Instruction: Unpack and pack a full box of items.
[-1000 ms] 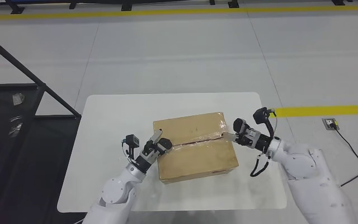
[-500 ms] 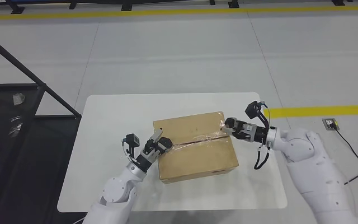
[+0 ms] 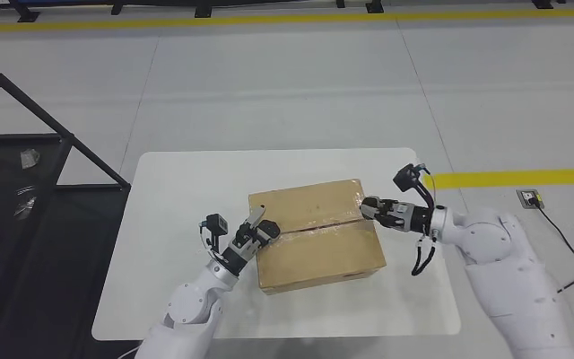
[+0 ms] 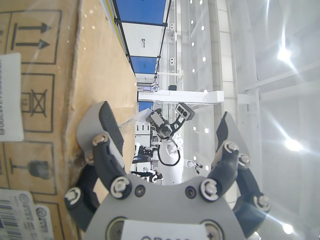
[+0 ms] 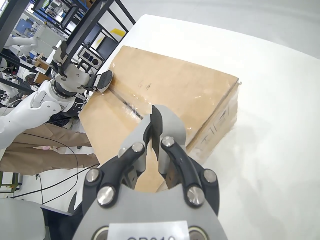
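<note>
Cardboard box is sitting closed near the ctr of the white table, a bit toward the R side, w/ a ctr seam running end to end across its top and clear tape lying over it, wrinkled and glossy. L jaws are standing spread wide at the box's L end, right where the seam is ending. In the L wrist view one finger is lying against the box's top edge, pad facing away from the cardboard, while the other finger is sticking up in free air, well clear of the box. R wrist view is showing the same from across the box, that lower finger touching the cardboard at the seam's end. R jaws are sitting pressed together at the opposite end, tips right at the taped seam just in from the box's R edge. Can't tell whether any tape is getting pinched between them, or whether the tips are touching the cardboard. Box side facing the L arm is carrying printed handling symbols, a white label and barcode stickers. R arm is lying low over the table's R edge. A dark rack is standing on the floor just beside the table's L side.
</note>
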You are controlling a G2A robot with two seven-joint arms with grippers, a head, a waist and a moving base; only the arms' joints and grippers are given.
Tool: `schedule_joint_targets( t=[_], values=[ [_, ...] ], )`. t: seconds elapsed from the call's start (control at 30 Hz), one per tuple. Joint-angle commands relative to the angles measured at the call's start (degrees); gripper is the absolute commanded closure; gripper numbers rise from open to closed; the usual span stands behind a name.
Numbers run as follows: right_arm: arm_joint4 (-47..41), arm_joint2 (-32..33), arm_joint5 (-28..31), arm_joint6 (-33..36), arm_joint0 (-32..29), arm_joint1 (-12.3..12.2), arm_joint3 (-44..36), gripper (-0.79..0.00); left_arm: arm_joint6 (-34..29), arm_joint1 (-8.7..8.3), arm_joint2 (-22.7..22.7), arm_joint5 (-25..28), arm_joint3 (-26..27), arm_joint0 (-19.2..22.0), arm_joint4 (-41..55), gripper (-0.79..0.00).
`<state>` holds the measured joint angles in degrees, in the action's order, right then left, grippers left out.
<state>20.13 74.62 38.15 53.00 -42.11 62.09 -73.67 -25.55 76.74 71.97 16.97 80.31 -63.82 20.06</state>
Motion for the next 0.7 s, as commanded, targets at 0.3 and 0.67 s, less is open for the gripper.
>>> schedule_joint_targets(
  t=[0.3, 0.67],
  values=[
    [4.1, 1.7, -13.6, 2.2, -4.5, -1.3, -9.1, 0.000, -0.5, 0.06, -0.2, 0.1, -0.2, 0.2, 0.1, -0.785],
    [7.2, 0.0, -22.1, -1.0, -3.9, -1.2, -9.6, 0.000, -0.8, 0.02, 0.1, 0.4, -0.2, -0.3, 0.3, -0.785]
  ],
)
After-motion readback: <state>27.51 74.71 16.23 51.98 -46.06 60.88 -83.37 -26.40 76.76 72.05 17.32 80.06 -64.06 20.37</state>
